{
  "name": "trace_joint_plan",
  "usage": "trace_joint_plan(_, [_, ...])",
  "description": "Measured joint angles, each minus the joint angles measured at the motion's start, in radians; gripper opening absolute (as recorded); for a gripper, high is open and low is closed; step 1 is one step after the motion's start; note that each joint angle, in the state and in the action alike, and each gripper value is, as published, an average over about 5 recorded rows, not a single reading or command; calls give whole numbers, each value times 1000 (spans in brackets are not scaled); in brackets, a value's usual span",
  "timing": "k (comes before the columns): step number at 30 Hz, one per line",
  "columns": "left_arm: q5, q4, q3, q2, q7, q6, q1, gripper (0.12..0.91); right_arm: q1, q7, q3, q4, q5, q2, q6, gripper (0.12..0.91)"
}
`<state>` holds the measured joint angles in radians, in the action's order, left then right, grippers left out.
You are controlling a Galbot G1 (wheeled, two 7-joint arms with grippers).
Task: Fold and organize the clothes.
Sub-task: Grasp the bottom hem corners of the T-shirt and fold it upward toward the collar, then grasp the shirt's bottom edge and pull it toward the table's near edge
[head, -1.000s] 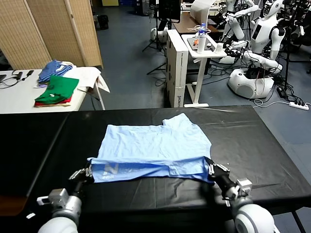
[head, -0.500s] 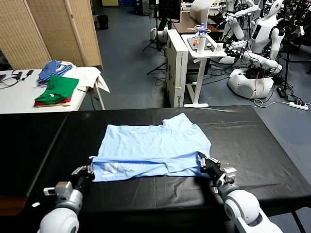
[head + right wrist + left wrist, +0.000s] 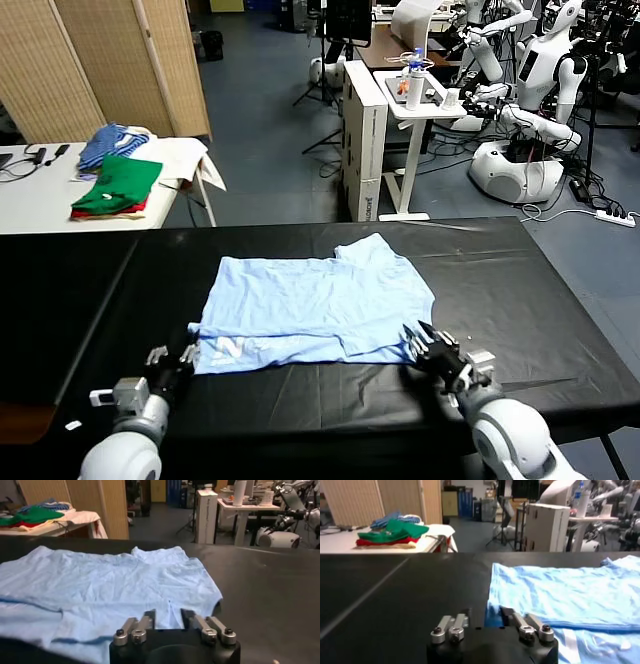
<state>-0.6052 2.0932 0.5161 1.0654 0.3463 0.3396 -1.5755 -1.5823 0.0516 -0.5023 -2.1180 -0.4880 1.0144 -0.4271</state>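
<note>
The T-shirt is spread flat near the middle of the black table, closer to the near edge. Its long axis runs left to right across the table. The upper layer is folded towards me and stops short of the shirt's near edge, so that a band with white lettering faces up along the near side, towards the left corner. A sleeve or collar part juts out at the far right corner, pointing away from the robot. The cloth is wrinkled.

Bare black surface is seen on every side: a wide stretch to the left, another to the right, a strip beyond the far edge, and a narrow strip between the shirt and the table's near edge.

The left gripper is held low over the table just at the shirt's near left corner, pointing forward; its fingers are spread apart, and no cloth is seen between them. In the left wrist view the shirt's corner lies just ahead of the gripper. The right gripper is held low at the near right corner, angled inward towards the shirt, fingers likewise spread, with the cloth edge just ahead of it and nothing pinched.
</note>
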Motion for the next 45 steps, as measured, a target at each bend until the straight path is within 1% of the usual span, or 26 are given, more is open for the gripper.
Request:
trace_joint_plan(3, [-44,22,7,-4,11,19,-23,905,-19,-2,-7,-4,1,-1,2,907])
trace_joint_plan(8, [-73,46,14,-6,17,29,-55,907,-24,-8,-4,2,7,1,7,905])
trace_joint_plan(10, [-75,53,14,-6,16,30,-67,907,-21,-9,-1,5,10,2,10,887])
trace_joint_plan(13, [-69,60,13,-4,13,30,-86,907,-12,-10,5,10,21,0,15,833])
trace_joint_plan(16, [-59,61,12,-2,11,29,-101,907,-1,-13,12,15,32,-4,20,799])
trace_joint_plan(19, [-53,61,11,-1,9,29,-110,878,5,-17,15,19,35,-8,20,778])
trace_joint_plan(20, [-52,60,10,-2,8,29,-111,857,7,-18,16,20,35,-9,20,763])
trace_joint_plan(22, [-50,59,8,-2,7,29,-111,802,9,-19,17,22,35,-10,20,699])
trace_joint_plan(23, [-49,58,7,-3,6,29,-109,778,9,-19,17,22,35,-11,20,653])
trace_joint_plan(26, [-48,54,4,-4,2,27,-102,700,9,-20,18,23,36,-13,20,474])
trace_joint_plan(27, [-48,54,3,-5,-2,27,-101,656,8,-20,18,23,36,-14,20,400])
trace_joint_plan(29, [-47,53,0,-7,-10,25,-100,570,5,-19,18,21,36,-17,18,298])
trace_joint_plan(30, [-46,53,-1,-8,-14,25,-100,502,4,-18,17,20,36,-20,14,245])
trace_joint_plan(31, [-44,53,-3,-8,-16,25,-100,445,2,-16,15,18,36,-23,9,210])
trace_joint_plan(34, [-28,50,-6,-10,-19,24,-101,255,-5,-5,6,8,30,-36,-17,155])
trace_joint_plan(36, [-11,48,-7,-14,-19,24,-100,173,-13,1,-2,-3,14,-50,-40,143])
trace_joint_plan(37, [0,47,-7,-18,-19,24,-101,150,-16,5,-7,-9,4,-58,-52,141])
trace_joint_plan(41, [44,54,-1,-41,-13,24,-108,144,-33,20,-27,-37,-39,-88,-101,140])
trace_joint_plan(45, [66,72,13,-70,-5,25,-130,144,-52,31,-49,-69,-65,-111,-136,140])
